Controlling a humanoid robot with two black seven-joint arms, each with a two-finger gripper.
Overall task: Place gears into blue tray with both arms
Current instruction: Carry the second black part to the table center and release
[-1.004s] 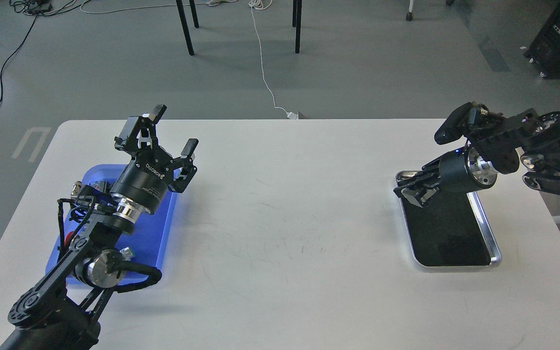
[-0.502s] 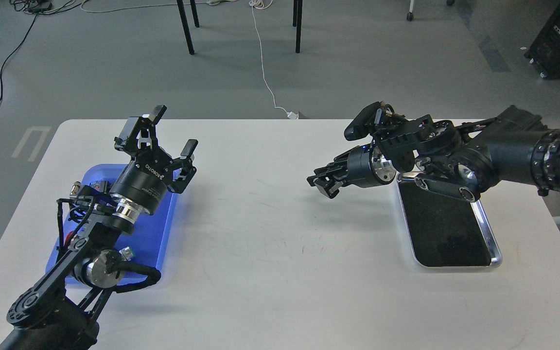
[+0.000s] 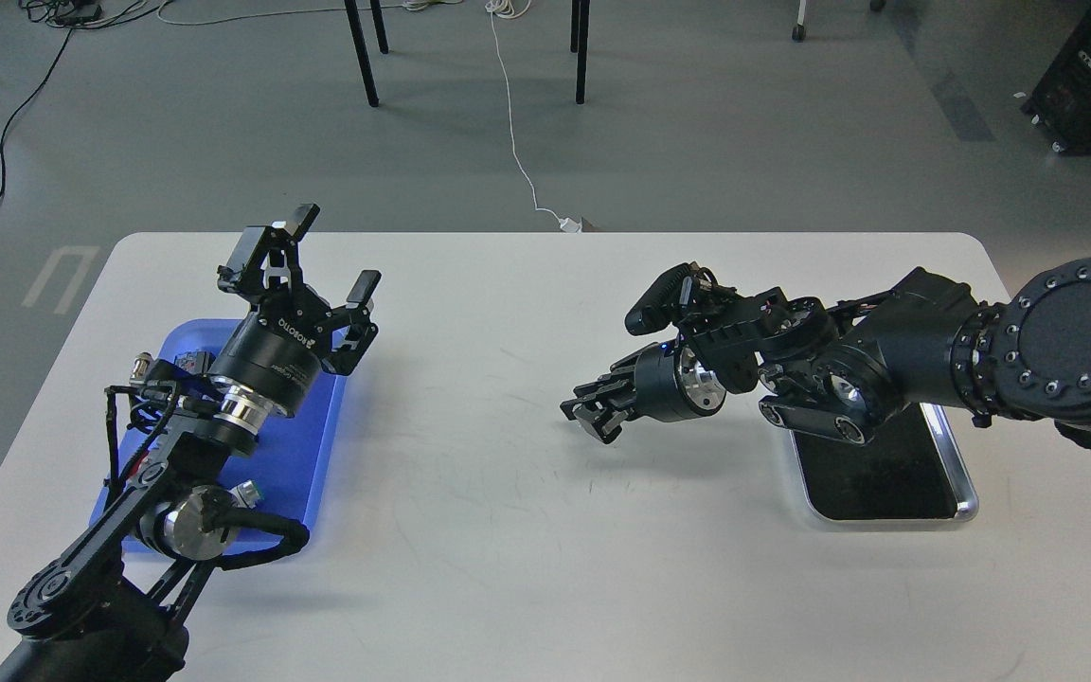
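The blue tray (image 3: 307, 453) lies at the table's left, partly covered by my left arm. My left gripper (image 3: 330, 254) hangs open above the tray's far right corner, fingers pointing up and away, with nothing between them. My right gripper (image 3: 585, 417) hovers low over the middle of the table, pointing left, well to the right of the blue tray. Its fingers are drawn together; anything between them is too small and dark to make out. Some small metal parts, likely gears, can be seen in the blue tray; they are partly hidden by my left arm.
A silver-rimmed tray (image 3: 968, 494) with a black inside sits at the right, half hidden under my right forearm (image 3: 896, 341). The white table (image 3: 508, 549) has faint scuff marks. Chair legs and cables are on the floor beyond the far edge.
My right arm has swung left from over the silver-rimmed tray to the table's middle and come lower, its fingers staying together. The left gripper has shifted only slightly.
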